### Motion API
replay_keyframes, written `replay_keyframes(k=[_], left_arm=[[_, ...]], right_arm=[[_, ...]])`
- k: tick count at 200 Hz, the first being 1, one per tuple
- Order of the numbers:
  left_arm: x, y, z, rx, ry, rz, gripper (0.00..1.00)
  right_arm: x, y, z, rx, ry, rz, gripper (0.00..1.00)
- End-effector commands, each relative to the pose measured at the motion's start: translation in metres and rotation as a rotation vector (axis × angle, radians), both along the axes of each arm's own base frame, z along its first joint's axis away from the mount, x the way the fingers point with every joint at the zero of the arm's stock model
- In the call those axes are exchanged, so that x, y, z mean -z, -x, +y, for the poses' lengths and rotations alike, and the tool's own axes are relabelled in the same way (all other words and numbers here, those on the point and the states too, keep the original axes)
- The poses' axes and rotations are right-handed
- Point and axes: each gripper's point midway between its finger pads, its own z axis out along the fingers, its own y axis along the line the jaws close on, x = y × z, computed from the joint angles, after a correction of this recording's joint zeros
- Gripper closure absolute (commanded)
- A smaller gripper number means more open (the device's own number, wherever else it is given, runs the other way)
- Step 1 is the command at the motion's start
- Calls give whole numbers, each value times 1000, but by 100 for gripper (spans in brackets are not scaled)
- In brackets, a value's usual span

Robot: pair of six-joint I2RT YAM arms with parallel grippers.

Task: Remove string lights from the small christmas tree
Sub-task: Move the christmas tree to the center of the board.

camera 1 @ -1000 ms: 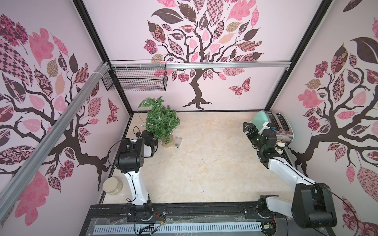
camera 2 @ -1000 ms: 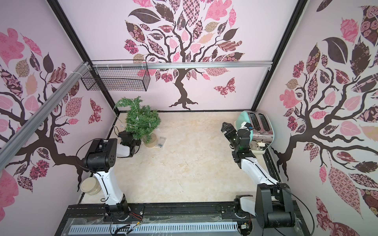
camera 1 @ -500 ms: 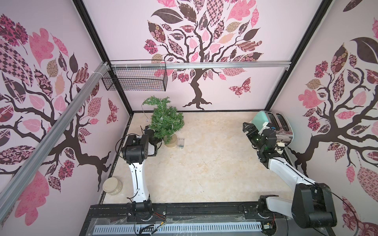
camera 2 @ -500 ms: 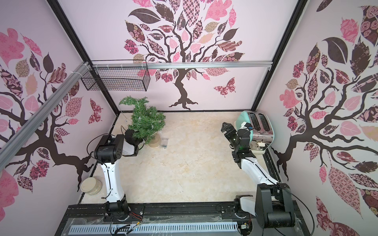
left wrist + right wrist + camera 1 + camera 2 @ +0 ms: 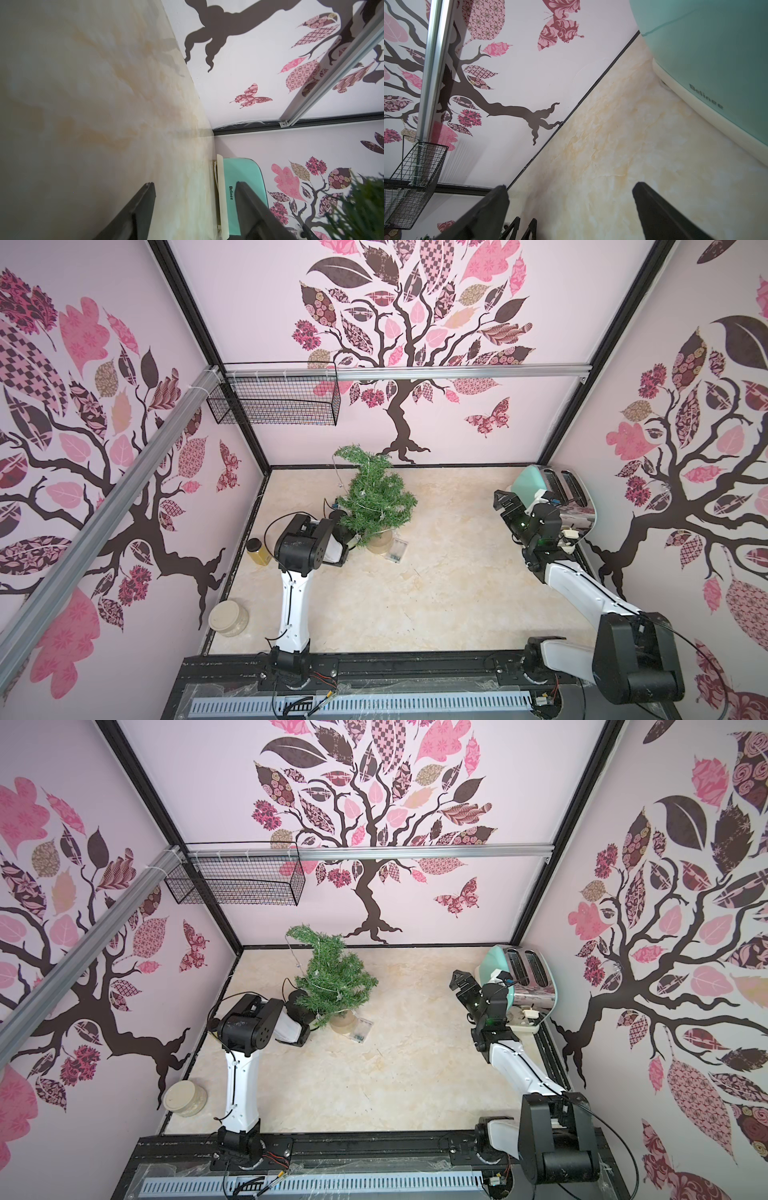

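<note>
Small christmas tree [image 5: 376, 499] stands on its tan base at the bench's [image 5: 436, 593] back left. The string lights [image 5: 365, 506] are wound through its branches, and their battery box [image 5: 397, 549] lies just beside the base. Left end effector [image 5: 195, 184] sits low against the tree's flank, jaws parted and empty, foliage beside them, likely lining up on the wire. Right end effector [image 5: 571, 185] gapes empty by the toaster [image 5: 536, 485], well clear.

- worktop [image 5: 436, 593]: smooth cream marble-look surface, low sheen.
- small christmas tree [image 5: 376, 497]: rough, matt green plastic-looking needles.
- string lights [image 5: 397, 549]: thin silvery wire, clear plastic battery box.
- toaster [image 5: 575, 510]: mirror-polished metal body, glossy mint end panel.
- basket [image 5: 274, 406]: black wire mesh.
</note>
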Motion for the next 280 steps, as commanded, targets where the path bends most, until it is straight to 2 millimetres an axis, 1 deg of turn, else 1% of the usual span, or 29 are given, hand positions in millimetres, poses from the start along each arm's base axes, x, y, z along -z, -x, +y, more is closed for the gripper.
replay_keyframes(k=[1,29,44,59,84,103,118,130,132,137,140,145,150,153,163,177,183,185,192,197,212,230,239,250,264,272,280], left_arm=[[53,36,-11,5,-44,175,33],[57,66,-19,8,-61,214,33],[57,81,-19,0,-73,231,32],[56,93,-10,-34,-84,247,31],[44,107,13,-119,-113,251,30],[35,117,28,-170,-162,264,28],[25,124,42,-219,-224,272,28],[11,130,52,-249,-272,263,26],[12,131,55,-257,-284,271,27],[4,134,59,-271,-294,273,26],[4,137,63,-284,-308,286,26],[-4,140,68,-303,-326,284,25],[-15,142,73,-322,-337,271,25],[-15,146,77,-335,-356,283,25],[-28,155,87,-360,-393,278,24],[-49,167,99,-399,-425,253,23],[-55,173,104,-411,-433,246,22],[-54,177,107,-417,-444,257,22],[-58,186,114,-433,-456,262,22],[-65,190,118,-450,-452,262,22],[-70,209,134,-498,-464,295,20],[-77,225,146,-530,-463,282,17],[-81,230,151,-555,-442,268,16],[-84,237,158,-584,-420,256,10],[-92,243,164,-611,-398,227,7],[-99,246,167,-620,-387,203,4],[-110,246,167,-623,-377,162,4]], right_arm=[[3,3,-4,22,13,13,0],[3,3,-4,24,10,19,1],[3,3,-3,18,5,21,0],[3,2,-2,10,-4,22,1],[3,0,3,-13,-29,28,1],[0,-3,9,-40,-55,30,1],[-2,-6,16,-74,-67,37,0],[-5,-7,20,-103,-73,37,0],[-6,-6,21,-109,-74,34,0],[-8,-6,23,-120,-76,31,0],[-9,-5,24,-125,-79,29,0],[-10,-4,26,-133,-83,25,0],[-13,-3,28,-143,-86,16,0],[-14,-1,30,-151,-87,13,0],[-21,2,35,-175,-83,-7,0],[-33,8,43,-201,-60,-44,1],[-39,11,46,-213,-49,-60,1],[-41,12,47,-216,-45,-68,2],[-49,15,52,-234,-31,-87,3],[-55,18,56,-247,-21,-103,4],[-71,26,70,-294,16,-134,8],[-92,43,92,-368,63,-192,15],[-103,54,106,-417,73,-234,18],[-119,68,124,-484,88,-290,23],[-135,85,148,-574,127,-345,32],[-141,95,161,-618,153,-360,36],[-148,105,174,-668,176,-379,40]])
